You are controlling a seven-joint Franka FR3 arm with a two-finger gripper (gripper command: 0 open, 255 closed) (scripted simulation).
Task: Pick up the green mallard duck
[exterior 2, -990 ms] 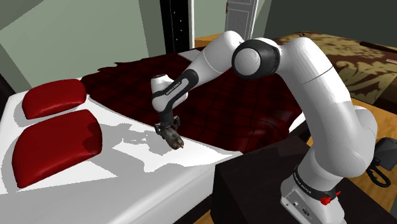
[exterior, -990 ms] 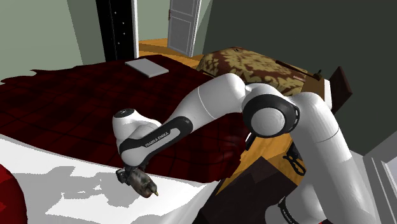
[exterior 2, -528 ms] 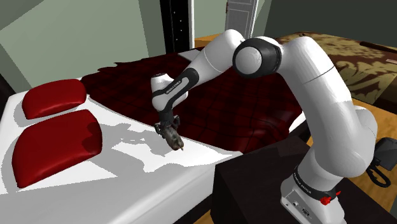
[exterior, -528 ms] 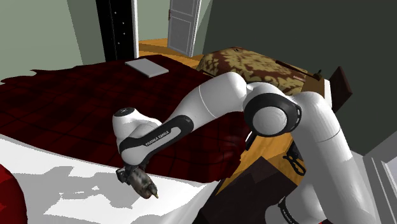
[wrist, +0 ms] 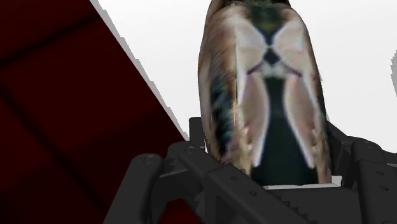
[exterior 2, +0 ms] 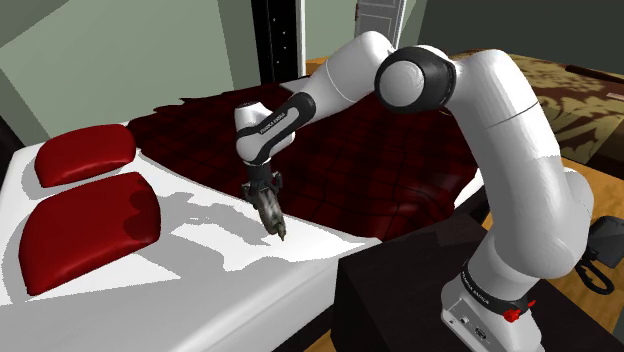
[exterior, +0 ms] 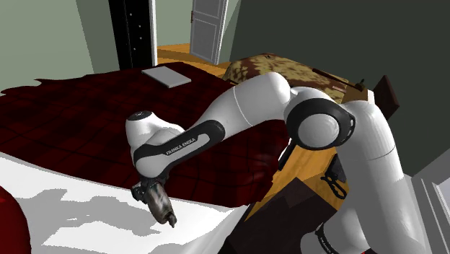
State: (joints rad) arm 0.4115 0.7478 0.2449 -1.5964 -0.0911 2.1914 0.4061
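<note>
Between the fingers: the mallard duck [wrist: 267, 95] is lying lengthwise, its brown flanks, pale tan wing patches and black centre stripe running away from the hand, with a dark greenish patch at its far end.
Gripper: the black gripper [exterior 2: 266, 200] is pinching the duck, one finger pressing on each side, and is pointing downward, slanting toward the second exterior view's right.
Duck's place: it is hanging from the hand over the white sheet [exterior: 72, 216], just beside the blanket's edge; its far tip is sitting very close to the sheet, and whether it is touching cannot be told.
Blanket: a dark red checked blanket [exterior: 86, 108] is covering the bed beyond the sheet, its ragged edge running past the gripper.
Pillows: two dark red pillows [exterior 2: 85, 155] are lying side by side on the sheet, well apart from the duck, toward the second exterior view's left.
Flat slab: a pale grey slab [exterior: 166, 75] is lying on the blanket's far part.
Arm: the white arm [exterior 2: 500, 130] is arching over the blanket from the dark stand [exterior 2: 400, 300] beside the bed.
Beyond the bed: a brown patterned cushion [exterior: 278, 72] is resting near a pale door [exterior: 208, 29].
</note>
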